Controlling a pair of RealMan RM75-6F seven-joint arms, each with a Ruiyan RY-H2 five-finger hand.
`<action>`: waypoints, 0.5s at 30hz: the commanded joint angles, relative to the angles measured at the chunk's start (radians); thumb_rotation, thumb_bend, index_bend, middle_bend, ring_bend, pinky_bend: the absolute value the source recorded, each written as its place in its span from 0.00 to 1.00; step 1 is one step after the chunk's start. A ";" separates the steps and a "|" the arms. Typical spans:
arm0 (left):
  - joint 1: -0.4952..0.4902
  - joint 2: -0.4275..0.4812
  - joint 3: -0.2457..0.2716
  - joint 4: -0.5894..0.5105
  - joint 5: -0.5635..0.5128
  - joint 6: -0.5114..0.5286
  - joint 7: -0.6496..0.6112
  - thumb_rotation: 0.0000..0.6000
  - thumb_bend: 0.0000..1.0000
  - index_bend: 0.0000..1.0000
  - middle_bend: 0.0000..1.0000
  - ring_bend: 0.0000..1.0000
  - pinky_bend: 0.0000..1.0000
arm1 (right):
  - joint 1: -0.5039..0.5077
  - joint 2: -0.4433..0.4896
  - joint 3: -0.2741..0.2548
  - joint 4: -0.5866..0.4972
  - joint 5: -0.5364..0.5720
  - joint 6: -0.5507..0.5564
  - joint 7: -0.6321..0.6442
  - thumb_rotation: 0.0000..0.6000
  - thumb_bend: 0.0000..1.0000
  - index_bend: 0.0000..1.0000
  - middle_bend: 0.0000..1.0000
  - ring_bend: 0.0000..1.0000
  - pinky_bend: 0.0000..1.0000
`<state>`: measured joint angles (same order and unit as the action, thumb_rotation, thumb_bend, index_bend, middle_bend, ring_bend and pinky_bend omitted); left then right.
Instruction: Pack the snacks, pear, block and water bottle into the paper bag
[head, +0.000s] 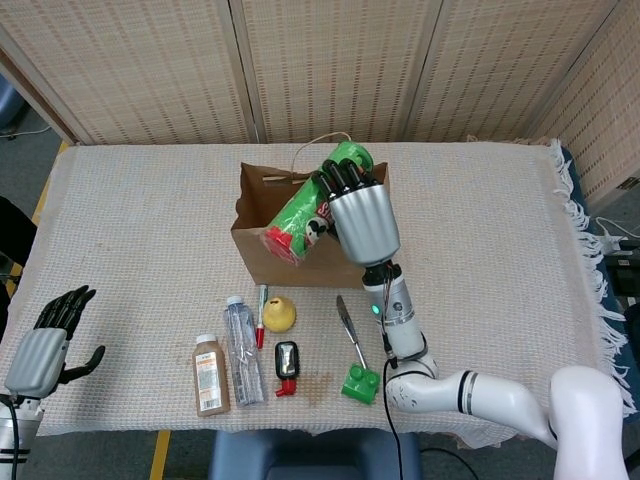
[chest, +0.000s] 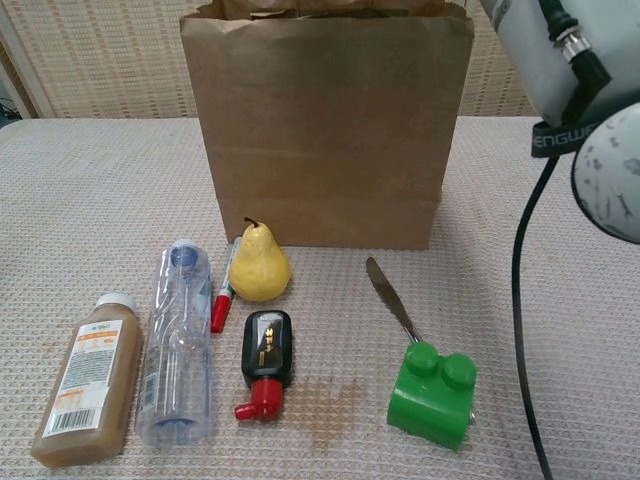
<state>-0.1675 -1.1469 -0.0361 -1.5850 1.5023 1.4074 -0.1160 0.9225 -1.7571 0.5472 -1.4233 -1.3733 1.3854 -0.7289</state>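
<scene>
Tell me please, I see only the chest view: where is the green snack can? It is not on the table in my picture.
Observer: In the head view the right robot hand holds the green snack can above the open top of the paper bag.
Operator: Is the can upright?
Observer: No, it is tilted, with its red end pointing down and left toward the opening.
Operator: And the left robot hand?
Observer: It is at the near left corner of the table, fingers apart, holding nothing.
</scene>
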 joint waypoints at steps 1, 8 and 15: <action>-0.001 0.001 0.000 0.000 -0.001 -0.002 -0.002 1.00 0.34 0.00 0.00 0.00 0.07 | 0.007 -0.010 0.004 0.007 0.026 0.005 -0.047 1.00 0.28 0.69 0.61 0.64 0.70; -0.002 0.005 0.002 -0.007 -0.001 -0.007 -0.008 1.00 0.34 0.00 0.00 0.00 0.07 | 0.032 -0.014 -0.042 0.028 0.051 0.033 -0.377 1.00 0.28 0.69 0.61 0.64 0.70; -0.001 0.007 0.004 -0.010 -0.001 -0.009 -0.009 1.00 0.34 0.00 0.00 0.00 0.07 | 0.050 0.012 -0.085 0.022 0.019 0.058 -0.567 1.00 0.28 0.69 0.61 0.64 0.70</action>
<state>-0.1688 -1.1394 -0.0323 -1.5954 1.5016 1.3984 -0.1251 0.9611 -1.7568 0.4838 -1.4019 -1.3417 1.4290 -1.2544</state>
